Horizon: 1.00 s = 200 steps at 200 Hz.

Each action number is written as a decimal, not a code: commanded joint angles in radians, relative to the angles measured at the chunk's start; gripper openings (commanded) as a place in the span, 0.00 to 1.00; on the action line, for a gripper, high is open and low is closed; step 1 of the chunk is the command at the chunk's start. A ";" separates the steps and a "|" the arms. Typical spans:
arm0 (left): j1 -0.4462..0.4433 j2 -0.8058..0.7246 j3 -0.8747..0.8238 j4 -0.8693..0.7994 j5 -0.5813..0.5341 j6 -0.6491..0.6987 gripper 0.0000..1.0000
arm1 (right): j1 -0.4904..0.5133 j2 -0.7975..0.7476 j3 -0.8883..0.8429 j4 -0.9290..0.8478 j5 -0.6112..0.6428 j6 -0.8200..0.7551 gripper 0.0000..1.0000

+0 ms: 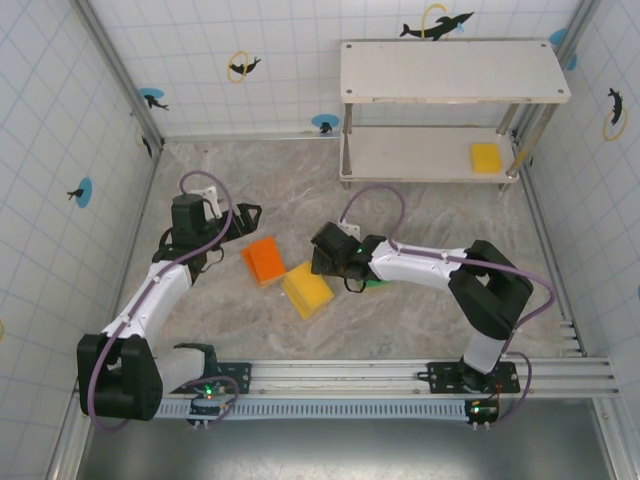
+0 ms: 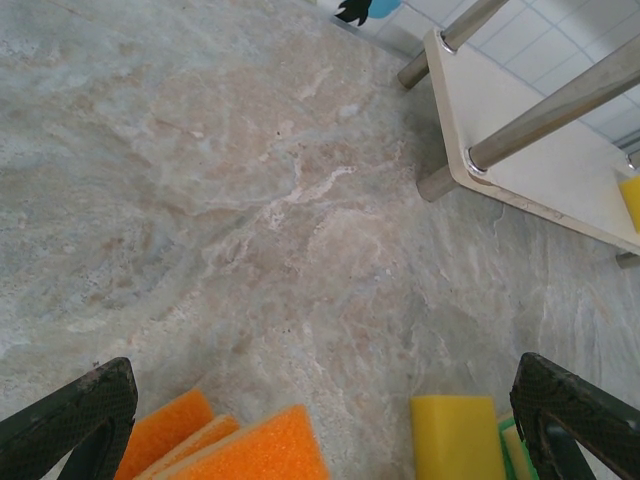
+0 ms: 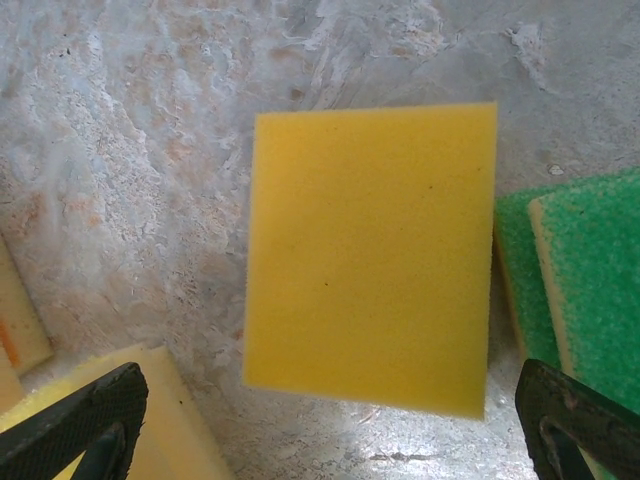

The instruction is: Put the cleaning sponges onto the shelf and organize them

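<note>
The shelf [image 1: 455, 72] stands at the back right, and one yellow sponge [image 1: 486, 157] lies on its lower board [image 2: 520, 140]. On the table lie stacked orange sponges [image 1: 264, 260], a yellow stack [image 1: 307, 289] and green ones [image 1: 377, 286]. My right gripper [image 1: 337, 265] hangs over them, open; a yellow sponge [image 3: 370, 255] lies flat just ahead of its wide-apart fingers [image 3: 80, 425], touching neither, with green-faced sponges [image 3: 585, 270] to its right. My left gripper [image 1: 243, 215] is open and holds nothing, its fingers [image 2: 70, 420] above the orange sponges [image 2: 240, 450] and a yellow one [image 2: 455, 435].
Tiled walls close in the table on the left, back and right. A metal rail [image 1: 400, 375] runs along the near edge by the arm bases. Bare marbled table [image 2: 250, 200] stretches between the sponge pile and the shelf's silver legs [image 2: 440, 60].
</note>
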 commanded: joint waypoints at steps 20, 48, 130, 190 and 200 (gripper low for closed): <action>-0.007 -0.006 0.000 -0.008 -0.004 0.007 0.98 | -0.013 0.042 0.062 -0.055 -0.015 0.009 0.96; -0.007 -0.001 0.004 -0.010 -0.004 0.008 0.98 | -0.013 0.064 0.079 -0.064 -0.030 0.009 0.94; -0.007 0.010 0.004 -0.003 -0.003 0.008 0.98 | -0.021 0.122 0.131 -0.117 -0.049 0.004 0.92; -0.006 0.013 0.001 0.000 -0.005 0.009 0.98 | -0.027 0.145 0.137 -0.132 -0.048 0.006 0.92; -0.007 0.015 0.000 -0.001 -0.005 0.010 0.98 | -0.027 0.154 0.142 -0.137 -0.048 0.006 0.91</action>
